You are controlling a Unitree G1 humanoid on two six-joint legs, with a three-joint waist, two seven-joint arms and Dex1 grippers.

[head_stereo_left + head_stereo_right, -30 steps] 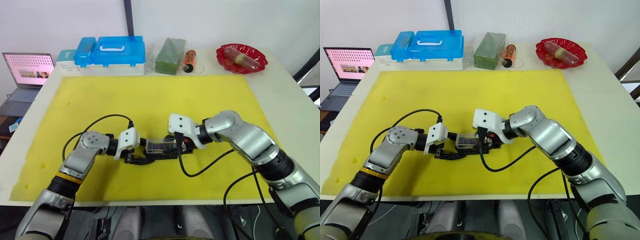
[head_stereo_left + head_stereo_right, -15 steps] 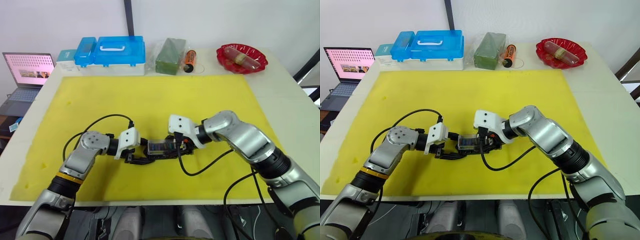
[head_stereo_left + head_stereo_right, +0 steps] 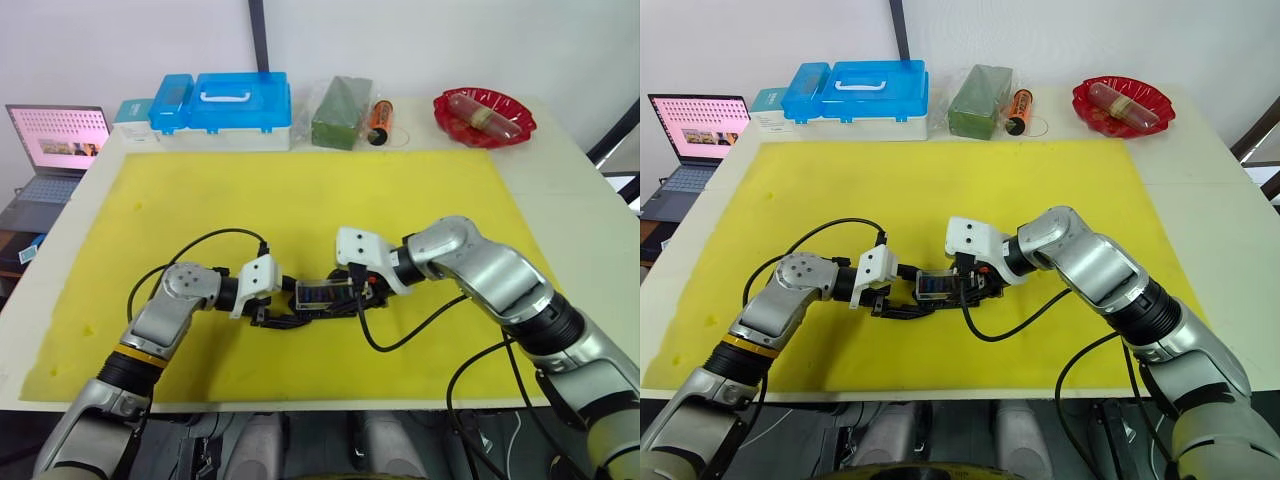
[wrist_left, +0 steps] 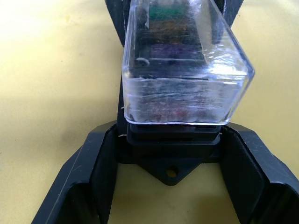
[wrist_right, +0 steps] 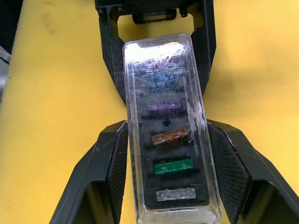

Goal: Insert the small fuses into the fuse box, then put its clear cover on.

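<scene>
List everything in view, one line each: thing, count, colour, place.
fuse box: one, black, mid-mat, between both claws.
clear cover: one, transparent, on the fuse box.
small fuses: five visible under the cover: teal, purple, orange, green, grey.
mat: one, yellow, covering the table.
blue case: one, table's far edge.
smaller blue box: one, beside the case.
green block: one, bagged, far edge.
orange tube: one, beside the block.
red dish: one, far right corner, holding a cylinder.
laptop: one, off the table's left.
left claw: black, flanking the box's one end.
right claw: black, flanking the other end.
</scene>
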